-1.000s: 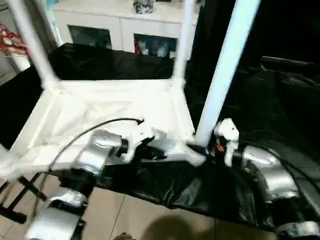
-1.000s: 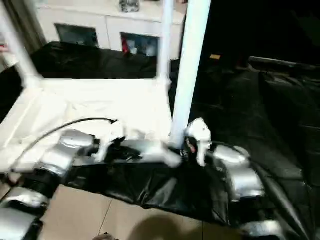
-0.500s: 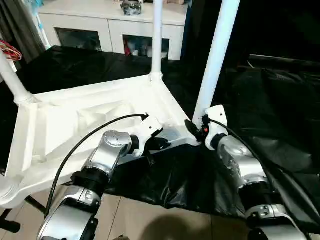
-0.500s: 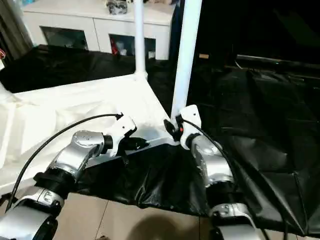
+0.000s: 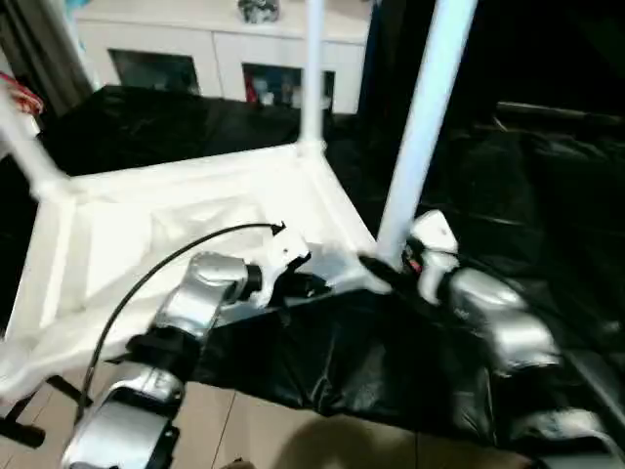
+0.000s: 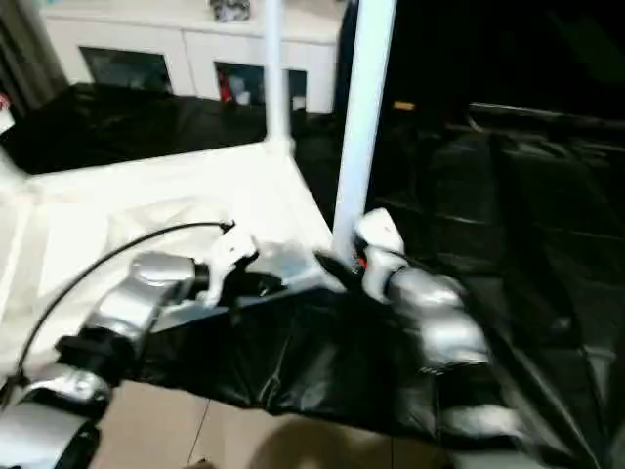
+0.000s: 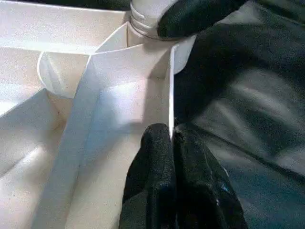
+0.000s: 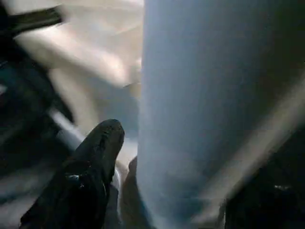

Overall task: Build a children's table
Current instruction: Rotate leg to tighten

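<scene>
left hand (image 7: 172, 143) pinched on upturned children's table (image 5: 195, 210) rim, right hand (image 5: 383, 276) spread beside corner leg (image 5: 422, 127)

Black, wrinkled cover (image 5: 527, 186) spread over the tabletop, reaching away beyond both pincers and hanging in folds over the near edge just below them. White cabinet (image 5: 220, 44) with dark glass-fronted compartments well beyond the pincers, past the far side of the cover. Small blurred object (image 5: 259, 10) on top of that cabinet. Pale tiled floor (image 5: 283, 435) beneath the hanging cover.
</scene>
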Tool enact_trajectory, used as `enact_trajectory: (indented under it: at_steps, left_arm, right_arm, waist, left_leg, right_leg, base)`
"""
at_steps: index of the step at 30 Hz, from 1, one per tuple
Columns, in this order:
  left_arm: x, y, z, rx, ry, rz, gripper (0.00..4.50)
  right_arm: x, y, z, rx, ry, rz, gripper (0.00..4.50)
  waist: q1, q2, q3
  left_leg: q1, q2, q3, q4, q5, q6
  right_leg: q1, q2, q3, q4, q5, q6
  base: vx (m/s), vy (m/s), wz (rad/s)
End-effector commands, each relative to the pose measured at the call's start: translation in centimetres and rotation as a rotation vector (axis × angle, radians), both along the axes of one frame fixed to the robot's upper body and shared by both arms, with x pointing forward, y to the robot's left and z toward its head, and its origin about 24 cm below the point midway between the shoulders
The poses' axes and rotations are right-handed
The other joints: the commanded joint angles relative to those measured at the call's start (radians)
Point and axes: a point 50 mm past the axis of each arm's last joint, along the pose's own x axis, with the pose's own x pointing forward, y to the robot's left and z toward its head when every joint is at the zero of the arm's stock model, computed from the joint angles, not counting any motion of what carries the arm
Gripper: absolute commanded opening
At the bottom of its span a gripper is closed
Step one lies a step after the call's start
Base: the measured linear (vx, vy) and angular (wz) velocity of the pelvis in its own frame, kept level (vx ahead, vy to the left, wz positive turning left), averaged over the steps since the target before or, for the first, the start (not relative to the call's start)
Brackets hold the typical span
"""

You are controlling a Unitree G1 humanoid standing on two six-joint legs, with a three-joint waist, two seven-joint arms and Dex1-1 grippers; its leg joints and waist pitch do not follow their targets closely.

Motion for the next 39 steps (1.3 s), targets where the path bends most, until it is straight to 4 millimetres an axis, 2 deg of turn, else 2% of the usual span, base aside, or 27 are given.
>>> enact_trajectory:
  at_steps: [1, 4, 6, 7, 8, 9, 10, 11, 12, 14, 16, 17, 23, 24, 25, 28, 33, 34, 35, 37, 39]
  left_arm:
    - [-0.5, -1.9, 0.9, -0.072, -0.018, -0.122, 0.0]
    - [-0.6, -1.8, 0.9, -0.067, -0.016, -0.131, 0.0]
    - [-0.7, -1.2, 0.9, -0.055, 0.002, -0.149, 0.0]
    - [-0.7, -1.2, 0.9, -0.055, 0.002, -0.149, 0.0]
    - [-0.8, -0.9, 0.9, -0.049, 0.008, -0.156, 0.0]
    - [-0.8, -0.7, 0.9, -0.044, 0.013, -0.16, 0.0]
    - [-0.9, -0.5, 0.9, -0.041, 0.015, -0.161, 0.0]
    - [-0.8, -0.4, 0.9, -0.039, 0.013, -0.159, 0.0]
    - [-0.9, -0.3, 1.0, -0.039, 0.014, -0.159, 0.0]
    - [-0.9, -0.1, 1.0, -0.038, 0.015, -0.161, 0.0]
    - [-1.0, 0.1, 1.0, -0.035, 0.017, -0.16, 0.0]
    - [-1.0, 0.2, 0.9, -0.035, 0.017, -0.16, 0.0]
    - [-1.0, 0.2, 0.9, -0.042, 0.017, -0.145, 0.0]
    - [-1.0, 0.1, 0.8, -0.049, 0.017, -0.122, 0.0]
    - [-0.9, 0.1, 0.8, -0.05, 0.017, -0.119, 0.0]
    - [-0.8, -0.6, 0.4, -0.071, 0.007, -0.047, 0.0]
    - [-0.5, -2.2, 0.1, -0.089, -0.002, 0.044, 0.0]
    - [-0.4, -2.9, 0.1, -0.095, -0.002, 0.082, 0.0]
    - [-0.4, -2.9, 0.1, -0.095, -0.002, 0.082, 0.0]
    - [0.0, -4.5, 0.1, -0.104, -0.016, 0.162, 0.0]
    - [0.2, -5.1, 0.2, -0.11, -0.02, 0.189, 0.0]
  right_arm:
    - [-1.9, 1.8, -1.7, -0.02, 0.109, 0.211, 3.17]
    - [-2.1, 1.6, -1.7, -0.028, 0.116, 0.238, 3.17]
    - [-2.7, 0.9, -1.7, -0.062, 0.137, 0.313, 3.02]
    - [-2.7, 0.9, -1.7, -0.062, 0.137, 0.313, 2.93]
    - [-2.9, 0.7, -1.8, -0.074, 0.158, 0.341, 2.86]
    - [-3.0, 0.6, -1.9, -0.092, 0.166, 0.36, 2.83]
    - [-3.0, 0.6, -2.0, -0.103, 0.17, 0.367, 2.74]
    - [-3.0, 0.7, -2.1, -0.104, 0.174, 0.372, 2.62]
    - [-2.9, 0.8, -2.2, -0.102, 0.176, 0.374, 2.62]
    - [-2.9, 0.9, -2.2, -0.099, 0.179, 0.379, 2.46]
    - [-2.7, 1.2, -2.2, -0.094, 0.175, 0.381, 2.35]
    - [-2.7, 1.3, -2.1, -0.091, 0.174, 0.38, 2.29]
    - [-2.9, 1.4, -2.2, -0.084, 0.177, 0.386, 2.13]
    - [-3.3, 1.5, -2.4, -0.076, 0.187, 0.389, 2.1]
    - [-3.3, 1.5, -2.4, -0.075, 0.188, 0.389, 2.1]
    - [-4.1, 1.8, -3.0, -0.024, 0.207, 0.343, 2.1]
    - [-3.4, 3.0, -3.6, 0.04, 0.203, 0.175, 2.02]
    - [-3.0, 3.6, -3.9, 0.052, 0.211, 0.107, 2.01]
    - [-3.0, 3.6, -3.9, 0.052, 0.211, 0.107, 2.0]
    - [-2.0, 5.2, -4.6, 0.083, 0.248, -0.07, 1.97]
    - [-1.5, 6.1, -4.7, 0.108, 0.273, -0.143, 1.96]
  waist:
    - [0.004, -0.014, -0.059]
    - [0.006, -0.011, -0.058]
    - [0.007, -0.021, -0.056]
    - [0.009, -0.017, -0.055]
    - [0.009, -0.025, -0.054]
    - [0.012, -0.027, -0.054]
    - [0.014, -0.024, -0.054]
    - [0.013, -0.028, -0.054]
    - [0.014, -0.026, -0.054]
    - [0.014, -0.028, -0.054]
    - [0.013, -0.023, -0.055]
    - [0.012, -0.025, -0.055]
    - [0.007, -0.022, -0.058]
    - [0.007, -0.021, -0.058]
    - [0.007, -0.013, -0.059]
    - [0.006, -0.018, -0.058]
    - [0.0, -0.019, -0.052]
    - [-0.007, -0.018, -0.044]
    - [-0.008, -0.017, -0.042]
    - [-0.019, -0.019, -0.035]
    - [-0.028, -0.021, -0.035]
  left_leg:
    - [-0.006, 0.076, -0.031, -0.058, -0.086, 0.11]
    - [-0.005, 0.079, -0.031, -0.057, -0.091, 0.115]
    - [-0.007, 0.078, -0.031, -0.057, -0.102, 0.108]
    - [-0.007, 0.078, -0.032, -0.057, -0.106, 0.107]
    - [-0.007, 0.078, -0.031, -0.058, -0.106, 0.108]
    - [-0.007, 0.078, -0.032, -0.059, -0.107, 0.106]
    - [-0.007, 0.079, -0.032, -0.059, -0.106, 0.104]
    - [-0.007, 0.079, -0.032, -0.059, -0.105, 0.104]
    - [-0.005, 0.08, -0.033, -0.06, -0.106, 0.1]
    - [-0.005, 0.079, -0.033, -0.06, -0.108, 0.095]
    - [-0.006, 0.079, -0.034, -0.061, -0.113, 0.09]
    - [-0.007, 0.078, -0.033, -0.06, -0.113, 0.089]
    - [-0.004, 0.079, -0.033, -0.059, -0.112, 0.084]
    - [-0.006, 0.078, -0.034, -0.059, -0.11, 0.085]
    - [-0.005, 0.079, -0.034, -0.059, -0.11, 0.084]
    - [-0.006, 0.08, -0.034, -0.059, -0.108, 0.089]
    - [0.001, 0.079, -0.036, -0.066, -0.176, 0.06]
    - [0.009, 0.078, -0.041, -0.072, -0.237, 0.035]
    - [0.014, 0.077, -0.042, -0.072, -0.257, 0.029]
    - [0.025, 0.073, -0.047, -0.076, -0.325, 0.009]
    - [0.026, 0.07, -0.052, -0.077, -0.352, -0.003]
  right_leg:
    - [0.049, -0.11, 0.072, -0.059, -0.111, -0.201]
    - [0.044, -0.113, 0.069, -0.062, -0.125, -0.207]
    - [0.046, -0.115, 0.069, -0.066, -0.165, -0.201]
    - [0.045, -0.115, 0.069, -0.066, -0.185, -0.196]
    - [0.044, -0.114, 0.069, -0.069, -0.194, -0.191]
    - [0.045, -0.115, 0.068, -0.069, -0.213, -0.184]
    - [0.042, -0.115, 0.069, -0.069, -0.221, -0.18]
    - [0.042, -0.115, 0.069, -0.069, -0.221, -0.178]
    - [0.041, -0.115, 0.069, -0.069, -0.222, -0.179]
    - [0.041, -0.115, 0.069, -0.068, -0.217, -0.179]
    - [0.043, -0.116, 0.068, -0.067, -0.214, -0.183]
    - [0.043, -0.116, 0.068, -0.068, -0.212, -0.182]
    - [0.044, -0.113, 0.068, -0.065, -0.171, -0.197]
    - [0.046, -0.113, 0.068, -0.063, -0.162, -0.2]
    - [0.045, -0.113, 0.068, -0.063, -0.159, -0.202]
    - [0.048, -0.112, 0.069, -0.063, -0.138, -0.203]
    - [0.039, -0.116, 0.069, -0.083, -0.292, -0.171]
    - [0.034, -0.117, 0.067, -0.098, -0.413, -0.146]
    - [0.033, -0.118, 0.067, -0.104, -0.446, -0.137]
    - [0.024, -0.119, 0.065, -0.118, -0.569, -0.102]
    - [0.025, -0.12, 0.06, -0.123, -0.617, -0.085]
  base:
    - [0.0, 0.0, 0.0]
    - [0.0, 0.0, 0.0]
    - [0.0, 0.0, 0.0]
    - [0.0, 0.0, 0.0]
    - [0.0, 0.0, 0.0]
    - [0.0, 0.0, 0.0]
    - [0.0, 0.0, 0.0]
    - [0.0, 0.0, 0.0]
    - [0.0, 0.0, 0.0]
    - [0.0, 0.0, 0.0]
    - [0.0, 0.0, 0.0]
    - [0.0, 0.0, 0.0]
    - [0.0, 0.0, 0.0]
    - [0.0, 0.0, 0.0]
    - [0.0, 0.0, 0.0]
    - [0.0, 0.0, 0.0]
    - [0.0, 0.0, 0.0]
    - [0.0, 0.0, 0.0]
    - [0.0, 0.0, 0.0]
    - [0.0, 0.0, 0.0]
    - [0.0, 0.0, 0.0]
